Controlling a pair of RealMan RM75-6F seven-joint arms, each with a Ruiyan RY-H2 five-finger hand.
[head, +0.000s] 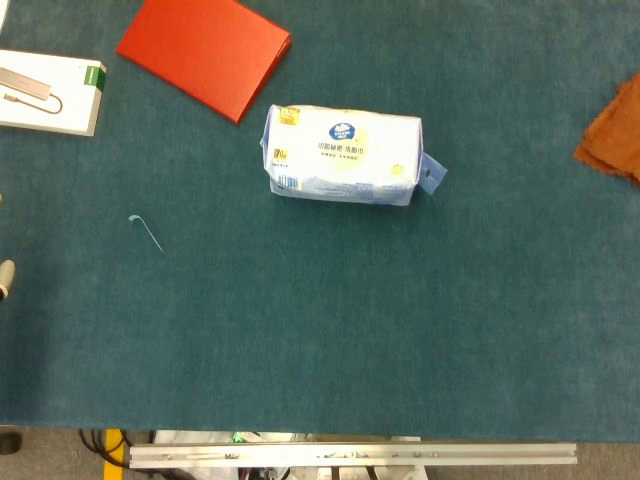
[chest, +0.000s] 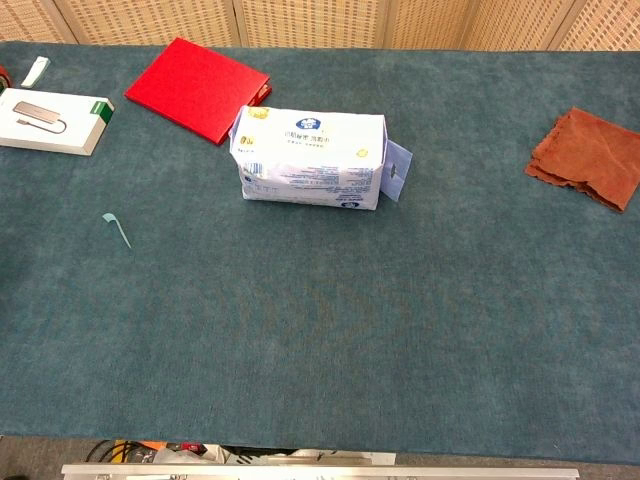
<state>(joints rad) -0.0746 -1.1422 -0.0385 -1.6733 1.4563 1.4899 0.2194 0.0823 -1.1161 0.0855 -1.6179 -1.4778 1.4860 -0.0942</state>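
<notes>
From overhead, in the head view, a tissue pack (head: 343, 155) in white and blue wrap lies on its side near the middle of the teal table (head: 350, 330), its long side running left to right. A red folder (head: 205, 52) lies up and to the left of it, near but not touching. A white box (head: 50, 95) sits at the far left edge, a brown cloth (head: 612, 135) at the far right edge, and a pale blue strip (head: 146, 232) lies alone on the left. A pale stub (head: 6, 278) pokes in at the left border; what it is cannot be told. Nothing else that could be the left hand appears, and nothing of the right hand, so how their fingers stand cannot be judged. From the chest view the layout is the same: the pack stands apart from everything else, with a hang tab (chest: 396, 172) sticking out of its right end, and no hand or arm reaches in. By that, the pack looks untouched, and any handling of it seems wholly undone.
</notes>
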